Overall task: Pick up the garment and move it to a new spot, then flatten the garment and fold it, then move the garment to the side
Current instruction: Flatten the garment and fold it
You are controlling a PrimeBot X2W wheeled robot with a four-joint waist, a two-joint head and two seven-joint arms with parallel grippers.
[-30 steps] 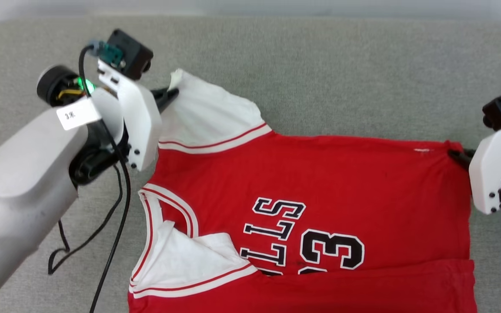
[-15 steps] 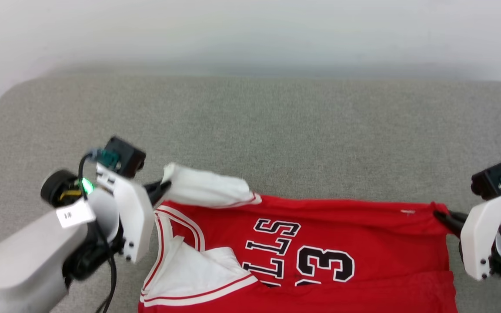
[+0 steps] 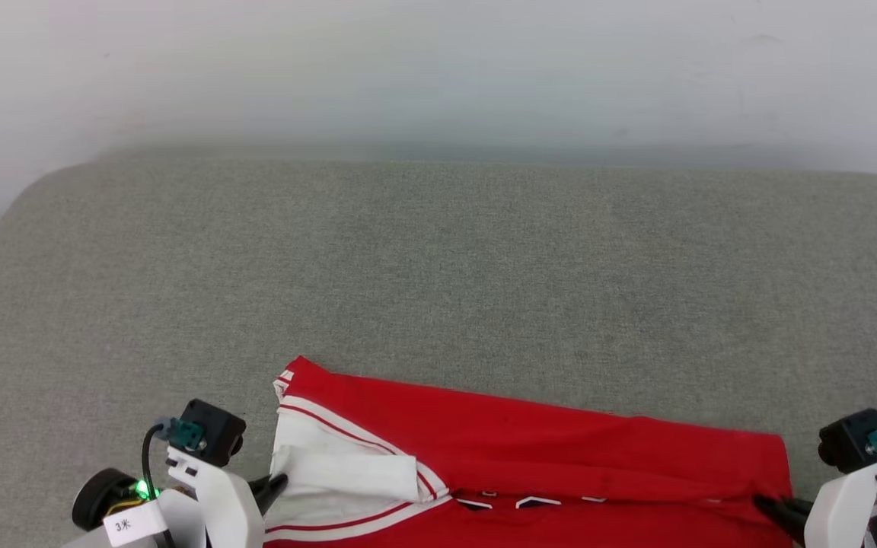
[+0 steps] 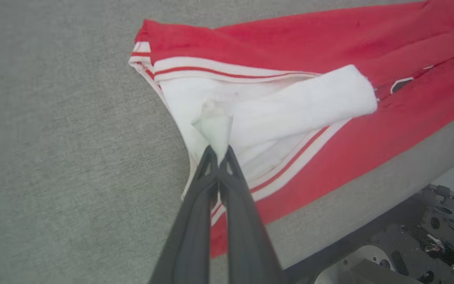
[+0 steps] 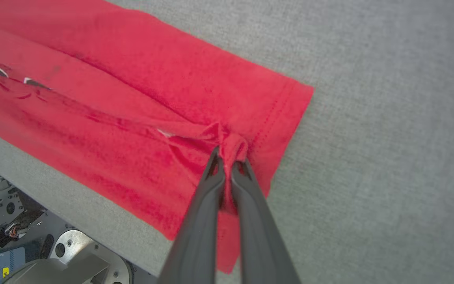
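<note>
**Both grippers pinched on the shirt at the pad's near edge**

Closest in, just off the pad's (image 3: 438, 266) front edge, the wrist views pick up the robot's metal base (image 4: 408, 256) below. Right on the pad's near strip lies the shirt (image 3: 545, 449), folded into a long red band along that edge. The wrist views add a slim grey margin in front of it.

At the pad's near left, the left gripper (image 4: 219, 152) is clamped tight on a tuft of white sleeve (image 4: 302, 102). Its wrist view shows that sleeve rolled over beside the striped trim. At the pad's near right, the right gripper (image 5: 229, 156) is closed hard on a bunched bit of red by the hem (image 5: 286, 114), cloth puckered round its tips. Slivers of black-and-white lettering peep out of the fold.

Grey pad runs on past both ends of the shirt. Past the far fold, the head view gives the big picture. The pad's middle and back lie open, plenty of room, up to its rounded far edge. Behind that stands the pale wall (image 3: 438, 68).
</note>
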